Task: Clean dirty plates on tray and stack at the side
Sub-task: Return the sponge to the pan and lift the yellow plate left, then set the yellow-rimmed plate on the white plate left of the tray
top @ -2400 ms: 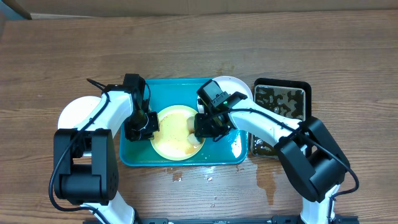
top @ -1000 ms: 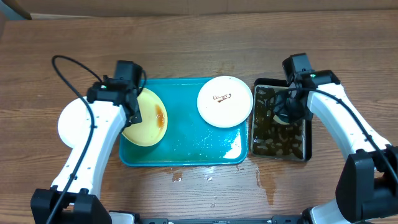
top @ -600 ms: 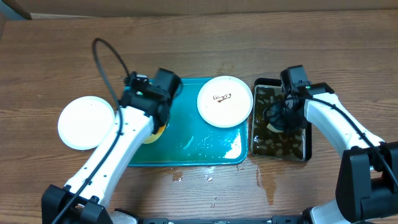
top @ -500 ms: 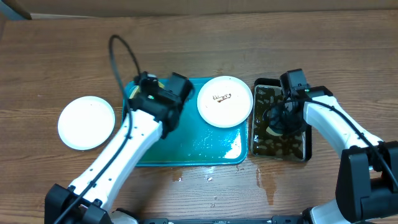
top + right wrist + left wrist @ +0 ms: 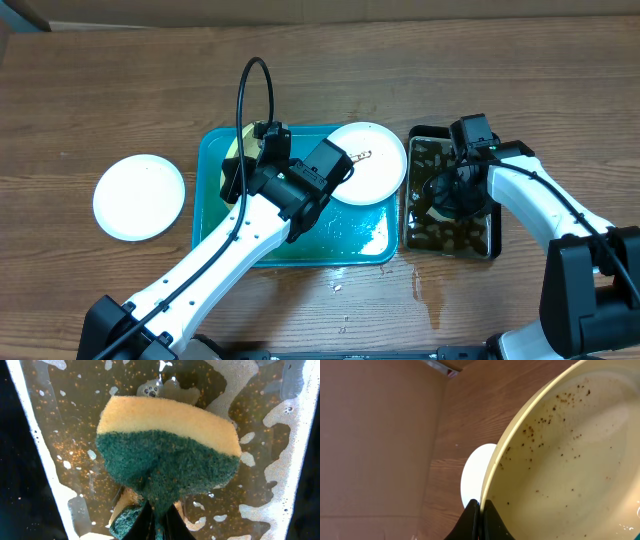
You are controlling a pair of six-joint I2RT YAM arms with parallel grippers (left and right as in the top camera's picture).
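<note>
Your teal-blue rectangular plastic tray [image 5: 212, 172] sits against a brown wood-grain worktop [image 5: 400, 70]. The pale yellow-green round plate [image 5: 570, 460] is peppered with dark brown specks. One small white round plate [image 5: 377, 168] bears a brown squiggle; the other white round plate [image 5: 139, 196] is plain. You'll see murky brown water in the black rectangular pan [image 5: 440, 131], and a yellow-and-dark-green sponge [image 5: 167, 445].

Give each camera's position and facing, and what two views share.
Overhead: above the table, facing straight down on tray, black pan, both arms.
Left wrist: on the left arm, facing along its end effector pinching the yellow plate.
Right wrist: on the right arm, facing down past its end effector gripping the sponge.
Shared: overhead and left wrist both show the off-tray white plate.
</note>
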